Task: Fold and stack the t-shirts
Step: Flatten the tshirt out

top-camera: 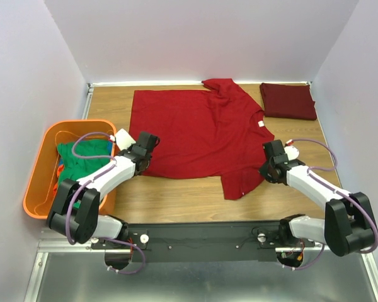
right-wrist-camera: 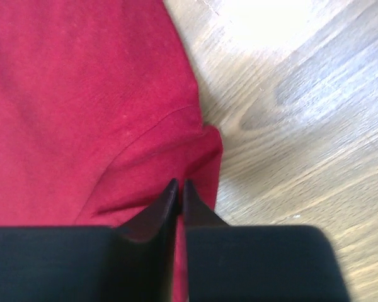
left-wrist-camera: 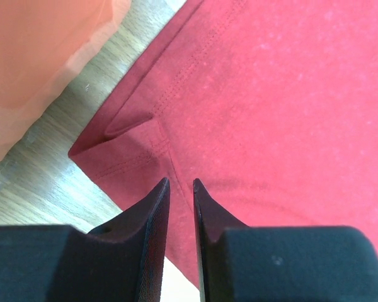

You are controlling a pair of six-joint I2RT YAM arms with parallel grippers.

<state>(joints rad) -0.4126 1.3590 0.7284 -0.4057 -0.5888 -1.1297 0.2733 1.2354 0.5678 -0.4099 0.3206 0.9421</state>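
Early going, by the look of it. Folded and parked at the far right corner of the desk [top-camera: 176, 198]: the maroon t-shirt [top-camera: 288, 100]. Spread flat mid-desk, not yet folded: the red t-shirt [top-camera: 198, 129], its near left hem corner under the narrowed left tool [left-wrist-camera: 179, 182], and pinched at its near right edge in the almost-closed right tool [right-wrist-camera: 178, 184]. Left to do: this fold, stacking, then the green t-shirts [top-camera: 82, 154] heaped in the orange tub [top-camera: 34, 182].

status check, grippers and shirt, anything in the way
Left gripper slightly open over red t-shirt's near-left hem corner. Right gripper pinching its right edge. Shirt spread flat, not yet folded. Maroon t-shirt folded far right, not in the way.
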